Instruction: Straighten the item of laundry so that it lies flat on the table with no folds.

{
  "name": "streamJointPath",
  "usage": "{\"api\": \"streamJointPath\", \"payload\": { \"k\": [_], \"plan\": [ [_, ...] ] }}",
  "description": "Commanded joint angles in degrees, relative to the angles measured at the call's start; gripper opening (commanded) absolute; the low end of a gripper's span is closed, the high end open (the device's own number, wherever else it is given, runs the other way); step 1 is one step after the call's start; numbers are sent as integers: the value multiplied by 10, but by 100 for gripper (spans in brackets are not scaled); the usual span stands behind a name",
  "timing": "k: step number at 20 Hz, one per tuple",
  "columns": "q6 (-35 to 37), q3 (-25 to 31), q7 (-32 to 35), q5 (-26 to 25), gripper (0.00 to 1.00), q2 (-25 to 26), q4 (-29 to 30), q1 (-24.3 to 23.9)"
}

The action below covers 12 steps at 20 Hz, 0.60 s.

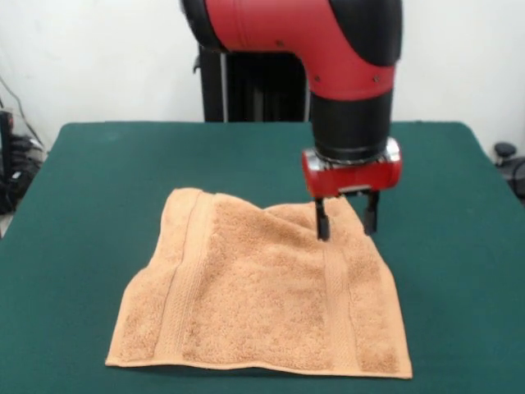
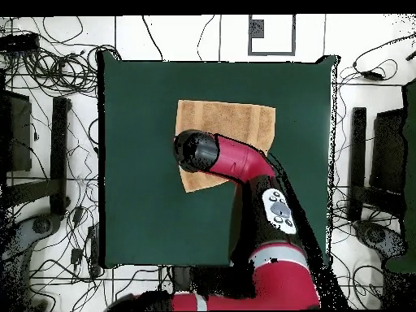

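The item of laundry, an orange-tan towel with two ribbed bands, lies on the green table with its near edge flat. Its far right part is rumpled into a low ridge. My gripper hangs over that rumpled far right corner, open, its black fingertips above the cloth. From overhead the towel shows at the table's far middle. The red arm covers the towel's lower part and hides the gripper there.
Green table surface surrounds the towel on all sides. Overhead, cables and dark stands lie on the floor around the table, beyond its edges. A dark object sits off the table's right edge in the front view.
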Motion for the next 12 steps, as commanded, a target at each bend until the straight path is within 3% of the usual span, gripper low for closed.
{"api": "streamJointPath", "payload": {
  "k": [1, 12],
  "plan": [
    [42, -2, 95, -14, 100, -17, 76, 6],
    [-5, -12, 125, -7, 100, -6, 92, 33]
  ]
}}
